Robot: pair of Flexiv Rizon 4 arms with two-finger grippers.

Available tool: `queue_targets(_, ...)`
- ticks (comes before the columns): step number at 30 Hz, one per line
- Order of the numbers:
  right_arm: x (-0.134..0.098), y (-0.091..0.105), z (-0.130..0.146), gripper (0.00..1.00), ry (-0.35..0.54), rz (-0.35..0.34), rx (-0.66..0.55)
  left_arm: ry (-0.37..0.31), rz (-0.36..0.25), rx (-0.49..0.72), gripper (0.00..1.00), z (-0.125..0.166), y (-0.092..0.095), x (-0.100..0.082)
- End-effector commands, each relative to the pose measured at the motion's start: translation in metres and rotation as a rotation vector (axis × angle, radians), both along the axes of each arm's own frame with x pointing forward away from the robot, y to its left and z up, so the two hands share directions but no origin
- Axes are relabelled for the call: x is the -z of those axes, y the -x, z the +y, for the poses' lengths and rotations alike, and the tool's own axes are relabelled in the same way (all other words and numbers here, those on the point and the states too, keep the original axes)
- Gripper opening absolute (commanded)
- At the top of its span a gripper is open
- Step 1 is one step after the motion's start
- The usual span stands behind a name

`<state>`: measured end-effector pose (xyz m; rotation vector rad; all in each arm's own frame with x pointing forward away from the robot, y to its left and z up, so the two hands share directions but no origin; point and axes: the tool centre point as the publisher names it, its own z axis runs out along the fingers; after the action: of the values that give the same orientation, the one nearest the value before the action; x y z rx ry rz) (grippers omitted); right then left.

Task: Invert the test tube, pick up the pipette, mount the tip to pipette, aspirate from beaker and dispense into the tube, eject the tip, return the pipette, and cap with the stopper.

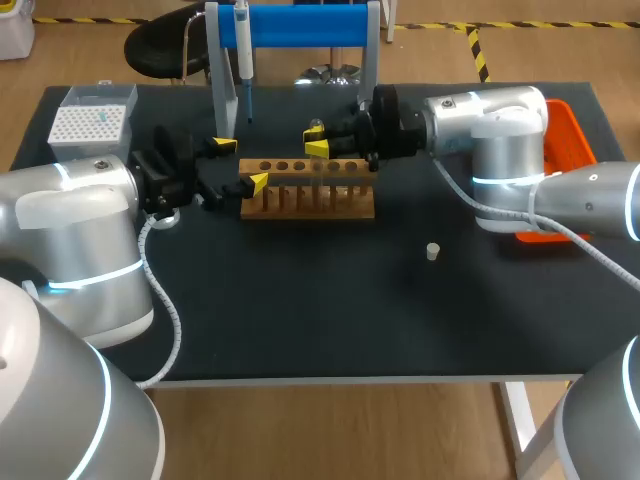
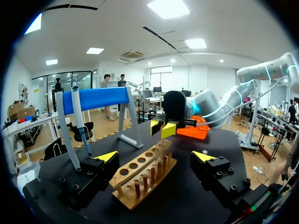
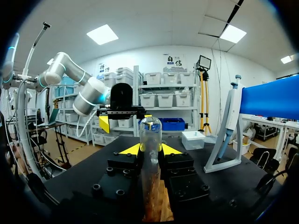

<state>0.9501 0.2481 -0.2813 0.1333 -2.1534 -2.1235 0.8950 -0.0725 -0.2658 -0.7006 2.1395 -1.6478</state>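
A wooden rack (image 1: 305, 190) with a row of holes lies mid-table. A clear test tube (image 3: 150, 133) stands upright over the rack, rounded end up. My right gripper (image 3: 150, 149) is shut on it, one finger against each side. The same tube (image 1: 316, 127) and right gripper (image 1: 317, 146) sit just right of the rack's middle. My left gripper (image 1: 240, 164) is open wide at the rack's left end. Its fingers (image 2: 107, 156) flank the rack (image 2: 140, 175) without touching it. The pipette (image 1: 243, 50) hangs on the blue stand (image 1: 300, 25). A small stopper (image 1: 432, 251) lies right of the rack.
A white tip box (image 1: 92, 120) stands at the back left, behind my left arm. An orange tray (image 1: 565, 130) sits at the back right, partly under my right arm. The blue stand's legs rise just behind the rack.
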Motion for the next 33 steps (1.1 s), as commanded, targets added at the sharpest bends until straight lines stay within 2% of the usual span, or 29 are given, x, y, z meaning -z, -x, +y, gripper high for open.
queue_targets(1, -0.004, 0.002, -0.001, 0.0, 0.004, -0.003, 0.002, 0.0, -0.002, -0.002, 1.0, -0.001, 0.0, 0.001)
queue_targets(33, -0.026, 0.005, -0.005, 0.0, 0.0, 0.025, 0.024, 0.0, -0.002, -0.002, 1.0, -0.001, 0.0, 0.001)
